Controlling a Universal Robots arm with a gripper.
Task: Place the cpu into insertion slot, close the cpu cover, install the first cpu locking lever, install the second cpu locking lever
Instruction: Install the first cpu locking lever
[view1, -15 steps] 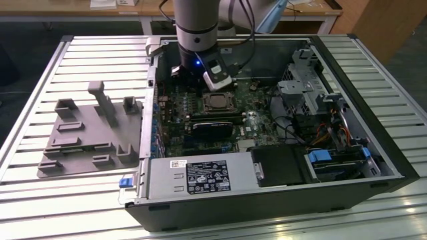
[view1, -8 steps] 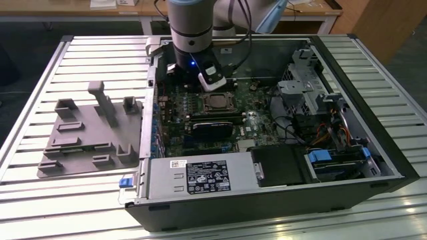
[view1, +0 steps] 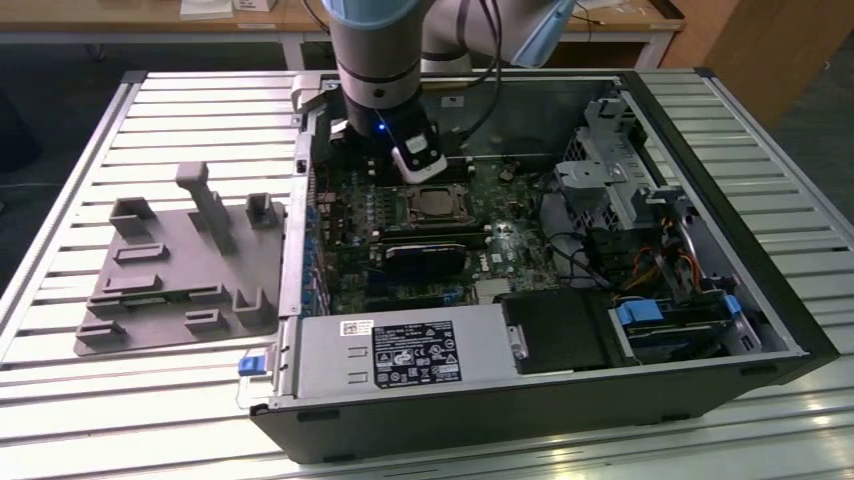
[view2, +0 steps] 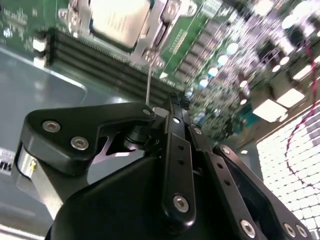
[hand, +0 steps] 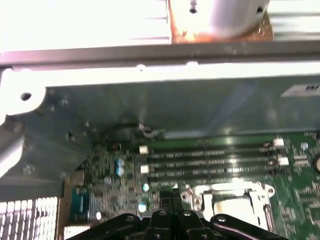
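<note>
The cpu (view2: 117, 20) sits in the slot (view1: 406, 208) at mid-board, framed by the cover (view2: 159, 27). The gripper (hand: 172, 194), fingers closed together, hangs just past the slot's far edge, beside the memory slots (hand: 210, 162). A thin lever (view2: 148, 82) reaches its tip; whether they touch cannot be told. A black card (view1: 427, 255) lies on the slot's near side.

A black end effector (hand: 172, 194) rises from the lower edge, its two fingers (hand: 167, 199) pressed together above a green circuit board (hand: 300, 192). Just beside the fingers sits the insertion slot (hand: 234, 206), a square socket with a silvery metal rim and a pale middle. Beyond it run three long dark memory slots (hand: 210, 162) with white end clips. Behind the board stands a grey metal case wall (hand: 175, 107). A pale finned grille (hand: 30, 217) shows at one corner.
</note>
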